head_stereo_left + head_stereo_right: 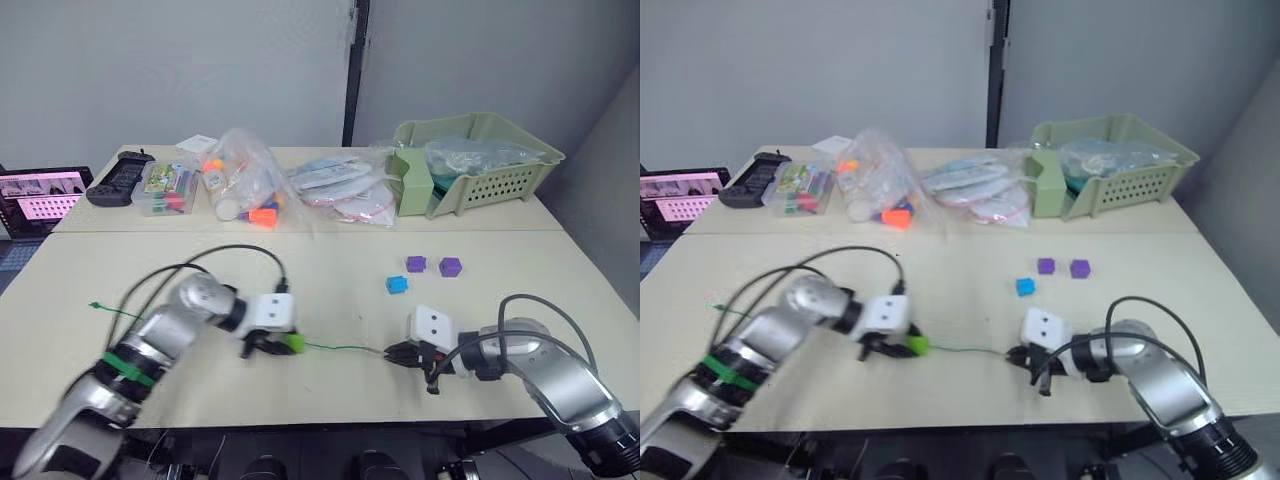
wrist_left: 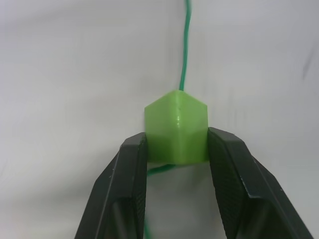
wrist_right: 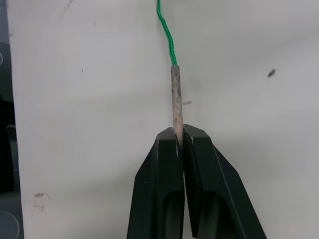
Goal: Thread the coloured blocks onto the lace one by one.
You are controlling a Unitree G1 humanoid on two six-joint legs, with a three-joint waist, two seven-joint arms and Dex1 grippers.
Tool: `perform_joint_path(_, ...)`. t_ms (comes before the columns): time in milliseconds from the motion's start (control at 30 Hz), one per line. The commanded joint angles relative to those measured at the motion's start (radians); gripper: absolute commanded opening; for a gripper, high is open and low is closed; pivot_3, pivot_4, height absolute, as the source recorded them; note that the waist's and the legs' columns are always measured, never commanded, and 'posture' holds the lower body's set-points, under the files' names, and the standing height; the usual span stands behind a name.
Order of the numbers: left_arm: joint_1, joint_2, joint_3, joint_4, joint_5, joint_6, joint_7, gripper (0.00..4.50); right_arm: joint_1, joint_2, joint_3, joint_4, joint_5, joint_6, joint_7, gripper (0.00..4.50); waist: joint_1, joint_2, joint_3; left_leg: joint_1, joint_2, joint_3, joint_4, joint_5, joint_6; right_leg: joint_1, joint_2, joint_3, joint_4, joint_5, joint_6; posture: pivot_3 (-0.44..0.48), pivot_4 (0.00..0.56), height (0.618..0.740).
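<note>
Your left hand (image 2: 177, 149) clamps the light green block (image 2: 176, 127), threaded on the lace (image 1: 335, 347). Your right hand (image 3: 178, 137), at 3 o'clock from it, pinches the lace's stiff tip (image 3: 176, 99). Blue block (image 1: 397, 284) and two purple blocks (image 1: 433, 265) lie at 12 o'clock from the right hand on the worktop (image 1: 330, 265).

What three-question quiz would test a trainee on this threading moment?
1. True or false: the light green block already has the lace running through it.
2. Which part of the lace does the right gripper pinch?
3. How many loose blocks lie on the table beyond the right gripper?

Key
1. True; the left gripper grips it, with cord on both sides.
2. Its stiff tip.
3. Three: two purple blocks and one blue block.
</note>
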Motion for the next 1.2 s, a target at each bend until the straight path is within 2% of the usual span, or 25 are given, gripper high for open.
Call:
perform_joint_path(33,0.003,0.129,0.03,0.254,0.076,-0.197,-0.054,1.28,-0.044,0.013,0.022,-0.043,0.002,0.026,0.007,0.0,0.0,0.0,0.0,0.0,0.0,0.001,0.0,0.0,0.0,0.0,0.0,0.0,0.0,0.0,0.0,0.0,0.15,0.74)
perform_joint_path(200,-0.071,0.202,0.033,0.552,0.151,-0.401,-0.053,1.28,-0.065,0.019,0.04,-0.034,-0.004,0.031,0.011,0.0,0.004,0.001,0.0,0.0,0.001,0.005,0.0,0.0,0.0,0.0,0.001,-0.001,0.0,0.0,-0.001,0.0,0.15,0.74)
perform_joint_path(300,-0.112,0.222,0.022,0.672,0.205,-0.483,-0.04,1.28,-0.066,0.016,0.044,-0.026,-0.006,0.025,0.014,0.0,0.003,0.001,0.0,0.0,0.001,0.006,0.0,0.0,0.0,0.0,0.001,0.0,0.0,0.0,-0.001,0.0,0.15,0.74)
perform_joint_path(500,-0.123,0.218,0.049,0.704,0.199,-0.531,-0.085,1.28,-0.08,0.025,0.059,0.002,-0.019,0.013,0.021,0.0,-0.003,0.001,0.0,0.002,0.003,0.008,-0.001,0.0,0.0,-0.002,0.003,0.001,0.006,-0.001,-0.003,0.0,0.15,0.74)
perform_joint_path(567,-0.118,0.207,0.076,0.678,0.163,-0.507,-0.107,2.29,-0.083,0.029,0.062,0.002,-0.019,0.014,0.023,0.0,-0.003,0.001,-0.001,0.002,0.004,0.008,-0.001,0.0,0.0,-0.003,0.003,0.001,0.007,-0.002,-0.003,0.0,0.15,0.74)
perform_joint_path(800,-0.122,0.185,0.176,0.453,0.019,-0.29,-0.224,4.42,-0.097,0.043,0.072,0.007,-0.022,0.017,0.027,0.0,0.007,-0.001,0.0,-0.005,0.004,0.008,0.001,0.0,0.0,-0.008,0.004,0.001,0.008,-0.002,-0.003,0.0,0.15,0.74)
perform_joint_path(900,-0.103,0.159,0.211,0.244,-0.084,-0.104,-0.259,4.42,-0.108,0.056,0.086,0.003,-0.022,0.03,0.022,0.0,0.018,-0.002,0.001,-0.012,0.003,0.006,0.006,0.0,0.0,-0.014,0.003,0.0,0.012,-0.002,-0.003,0.0,0.15,0.74)
perform_joint_path(1033,-0.017,0.084,0.206,-0.089,-0.162,0.111,-0.185,4.42,-0.13,0.078,0.105,0.006,-0.03,0.05,0.01,0.0,0.023,-0.002,0.001,-0.017,0.001,0.004,0.01,0.0,0.0,-0.018,0.002,0.0,0.015,-0.001,-0.003,0.0,0.15,0.74)
perform_joint_path(1100,0.015,-0.008,0.171,-0.207,-0.168,0.196,-0.102,4.42,-0.142,0.089,0.116,0.008,-0.033,0.064,0.004,0.0,0.025,-0.002,0.001,-0.017,0.002,0.004,0.01,0.0,0.0,-0.018,0.002,0.0,0.015,-0.001,-0.003,0.0,0.15,0.74)
perform_joint_path(1200,0.047,-0.114,0.12,-0.297,-0.148,0.252,-0.021,4.42,-0.154,0.097,0.13,0.012,-0.045,0.076,-0.001,0.0,0.027,-0.002,0.001,-0.017,0.002,0.003,0.011,0.0,0.0,-0.018,0.003,0.0,0.015,-0.001,-0.003,0.0,0.15,0.74)
